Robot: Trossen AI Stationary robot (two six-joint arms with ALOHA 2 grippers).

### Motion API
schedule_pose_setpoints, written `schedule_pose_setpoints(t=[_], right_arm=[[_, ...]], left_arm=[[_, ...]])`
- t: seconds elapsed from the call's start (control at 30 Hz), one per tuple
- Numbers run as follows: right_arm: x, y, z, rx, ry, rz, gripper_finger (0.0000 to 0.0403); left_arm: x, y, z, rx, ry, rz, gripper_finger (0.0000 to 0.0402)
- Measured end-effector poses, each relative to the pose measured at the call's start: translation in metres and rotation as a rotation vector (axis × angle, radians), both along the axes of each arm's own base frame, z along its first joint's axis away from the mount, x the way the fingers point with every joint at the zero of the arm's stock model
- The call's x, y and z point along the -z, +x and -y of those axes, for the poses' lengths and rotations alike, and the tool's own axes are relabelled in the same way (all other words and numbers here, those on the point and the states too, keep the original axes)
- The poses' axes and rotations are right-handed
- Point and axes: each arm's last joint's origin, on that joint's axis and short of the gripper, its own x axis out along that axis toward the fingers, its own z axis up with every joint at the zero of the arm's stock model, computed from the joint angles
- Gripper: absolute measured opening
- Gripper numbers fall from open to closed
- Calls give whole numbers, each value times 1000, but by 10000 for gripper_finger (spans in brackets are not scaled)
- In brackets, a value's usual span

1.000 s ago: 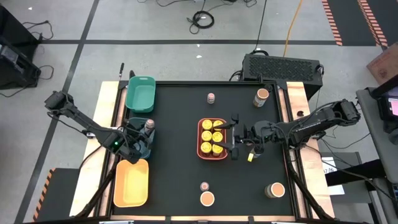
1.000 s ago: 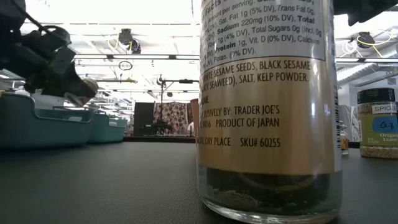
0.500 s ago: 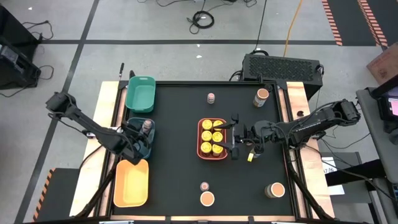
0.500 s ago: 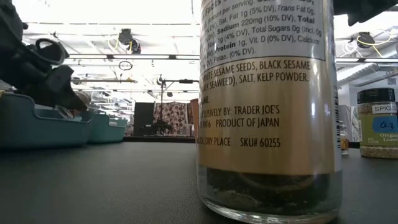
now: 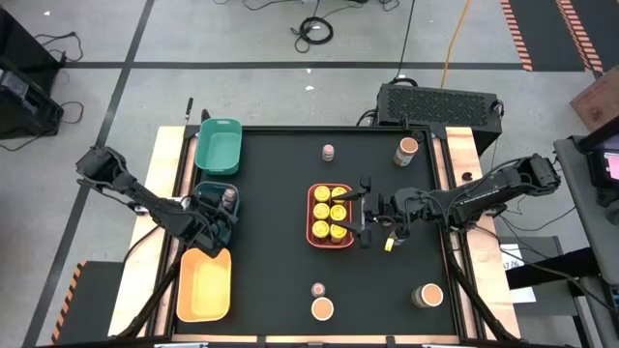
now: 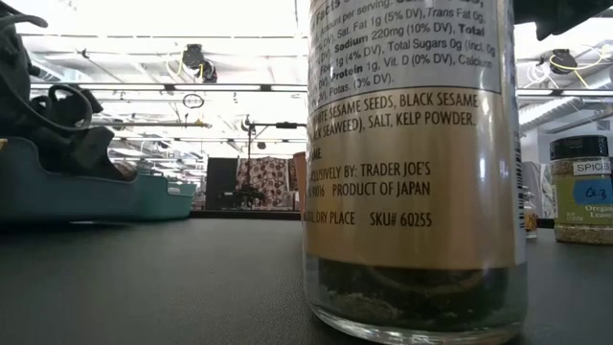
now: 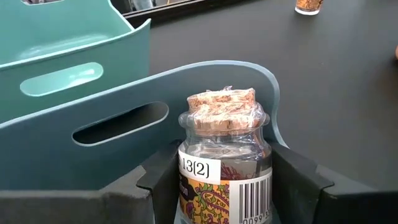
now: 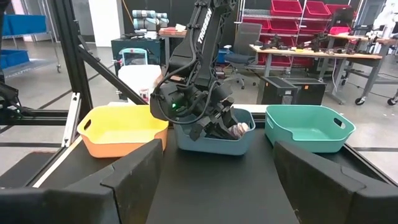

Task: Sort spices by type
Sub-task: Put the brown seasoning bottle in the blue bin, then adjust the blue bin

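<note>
- Our left gripper hangs inside the teal tray at the table's left side, its fingers clamped on either side of a small cork-topped jar, which stands upright between them.
- From the right wrist we see the same jar's pale top just above the teal tray's rim, under the left arm.
- A green tray lies just beyond the teal one, and a yellow tray just nearer than it.
- Our right gripper rests near the table's middle, jaws spread and holding nothing, just beside the coral tray.
- The coral tray holds six yellow-lidded jars in two rows.
- Loose on the black table stand three tan-lidded jars: one at the far right, one at the near right, one at the near edge.
- Two tiny pinkish-lidded jars stand apart: one far, one near, just beside the tan lid at the near edge.
- In the low view a tall labelled jar fills about a third of the picture, right of its middle.
</note>
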Motion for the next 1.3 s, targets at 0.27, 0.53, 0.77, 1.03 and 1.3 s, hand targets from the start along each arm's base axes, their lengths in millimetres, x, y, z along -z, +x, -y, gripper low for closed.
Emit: schedule_pose_setpoints(t=[0.27,0.53,0.77,1.03,1.3], right_arm=[[0,0,0,0,0,-1,299],[0,0,0,0,0,-1,299],[0,0,0,0,0,0,299],[0,0,0,0,-1,0,299],[0,0,0,0,-7,-1,299]], left_arm=[[1,0,0,5,2,-13,202],[2,0,1,13,-26,-45,204],[2,-1,1,13,-37,-53,238],[2,-1,1,14,-43,-57,263],[0,1,2,19,-45,-67,265]])
